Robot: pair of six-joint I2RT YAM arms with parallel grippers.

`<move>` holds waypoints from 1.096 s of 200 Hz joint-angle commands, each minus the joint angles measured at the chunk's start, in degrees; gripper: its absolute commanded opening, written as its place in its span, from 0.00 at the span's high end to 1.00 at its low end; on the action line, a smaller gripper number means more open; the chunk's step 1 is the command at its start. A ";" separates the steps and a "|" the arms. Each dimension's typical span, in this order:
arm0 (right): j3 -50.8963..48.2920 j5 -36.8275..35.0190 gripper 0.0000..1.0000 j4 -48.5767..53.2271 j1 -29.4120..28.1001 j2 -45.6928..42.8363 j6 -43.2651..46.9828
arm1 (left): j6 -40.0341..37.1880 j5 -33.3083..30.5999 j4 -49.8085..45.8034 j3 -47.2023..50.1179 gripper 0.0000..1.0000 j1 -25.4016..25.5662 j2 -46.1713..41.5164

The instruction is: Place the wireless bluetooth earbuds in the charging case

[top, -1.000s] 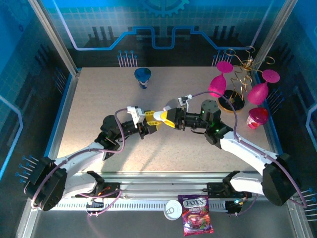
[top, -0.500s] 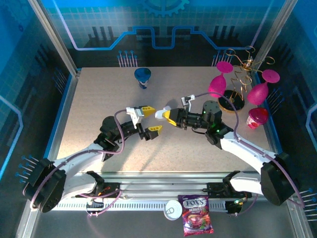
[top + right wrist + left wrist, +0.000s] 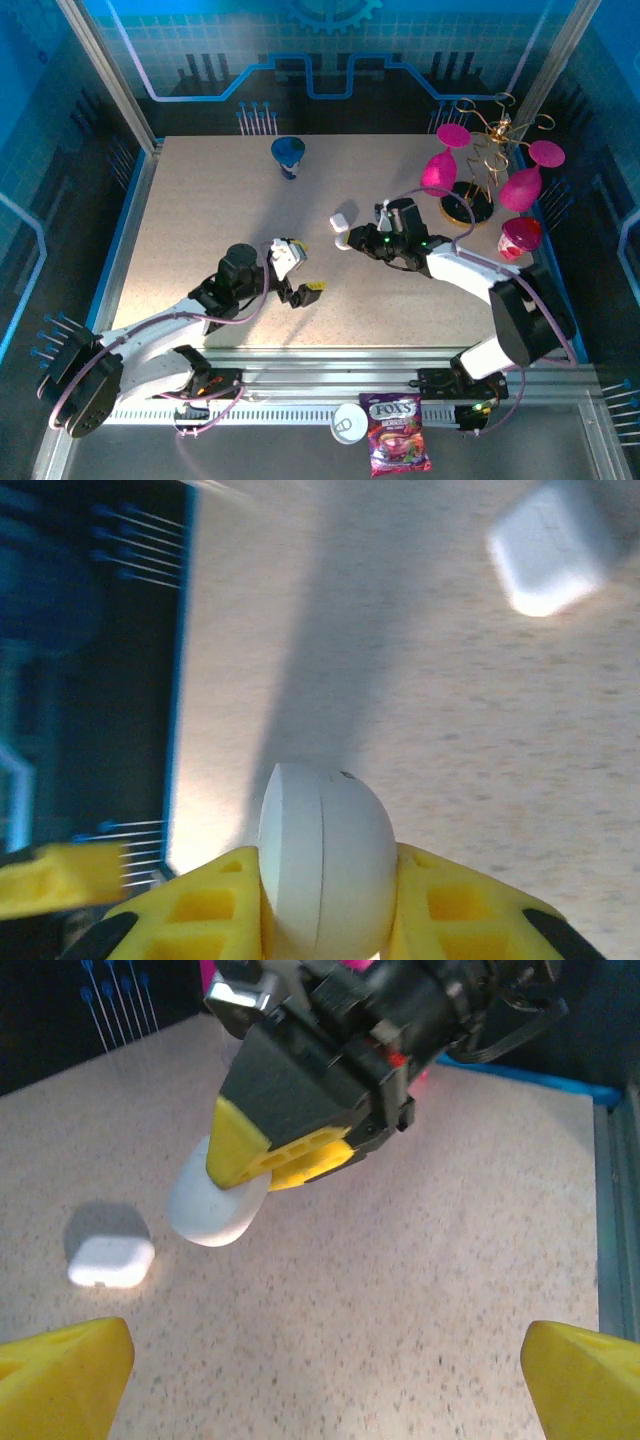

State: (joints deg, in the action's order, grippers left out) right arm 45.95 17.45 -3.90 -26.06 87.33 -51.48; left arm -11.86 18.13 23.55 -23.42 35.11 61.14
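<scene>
A closed, pebble-like white charging case (image 3: 325,865) stands on edge between the yellow fingers of my right gripper (image 3: 325,880), which is shut on it well above the table. The left wrist view shows that case (image 3: 215,1210) in the right gripper (image 3: 275,1155). From above the held case (image 3: 341,240) sits at mid-table. A second white case (image 3: 343,218) (image 3: 110,1260) (image 3: 555,555) lies on the table just beyond it. My left gripper (image 3: 298,268) (image 3: 322,1360) is open wide, empty, nearer the front. The earbuds are hidden.
A blue funnel-like cup (image 3: 289,152) stands at the back. Pink glasses on a gold rack (image 3: 480,170) and a pink cup (image 3: 520,238) crowd the right side. A candy bag (image 3: 398,445) and a white lid (image 3: 350,425) lie off the table's front.
The left gripper opened, let go of the case and drew back toward the front left. The right gripper took the case and shifted slightly right, close to the second case.
</scene>
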 commanded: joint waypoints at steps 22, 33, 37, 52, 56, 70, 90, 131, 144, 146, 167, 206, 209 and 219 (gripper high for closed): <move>3.60 -4.44 0.72 1.07 0.93 8.51 3.53 | -1.86 -1.87 -5.04 0.96 0.01 0.86 -0.86; 3.83 -4.22 0.71 0.97 1.18 10.36 3.58 | -2.07 -2.01 -5.01 0.88 0.01 0.84 -0.38; 3.75 -4.12 0.70 0.70 1.32 10.89 3.58 | -2.18 -2.01 -4.94 0.88 0.01 0.92 -0.25; 3.79 -3.84 0.66 0.32 1.59 12.14 3.57 | -2.21 -2.03 -4.40 0.68 0.01 0.91 0.36; 3.78 -3.96 0.65 0.30 1.68 12.31 3.66 | -2.20 -1.94 -4.19 0.67 0.01 0.95 0.46; 3.70 -4.54 0.57 0.70 1.90 12.14 3.92 | -1.37 -1.90 -3.31 0.59 0.01 0.96 0.96; 3.01 -6.67 0.46 1.96 2.00 9.76 5.25 | 1.21 -4.25 -2.87 -0.31 0.01 0.82 1.91; 2.58 -17.16 0.22 9.26 2.07 0.12 13.10 | 4.30 -14.54 -0.54 0.05 0.01 -2.27 -1.55; 2.34 -21.28 0.15 11.26 2.07 -3.54 17.47 | 2.75 -20.93 -0.81 0.12 0.01 -3.84 -3.05; 2.31 -22.06 0.15 11.39 2.07 -4.16 18.20 | 2.48 -21.88 -0.90 0.02 0.01 -4.18 -3.25; -0.11 -30.81 0.06 10.55 2.07 -10.49 27.11 | 1.77 -30.75 -0.44 0.63 0.01 -8.11 -5.25; -6.59 -44.03 0.00 1.57 3.95 -17.11 42.06 | 3.26 -30.64 7.65 6.45 0.01 -20.78 -2.92; -7.36 -44.42 0.00 -0.07 4.27 -17.09 42.96 | 3.52 -30.11 8.64 6.76 0.01 -21.58 -2.14; -10.38 -44.65 0.00 -5.78 5.48 -16.85 45.80 | 4.37 -29.02 12.39 8.13 0.01 -23.92 0.56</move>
State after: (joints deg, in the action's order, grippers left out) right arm 41.34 -18.48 0.40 -23.44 70.35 -18.15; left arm -9.08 -9.89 28.32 -18.61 16.21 57.19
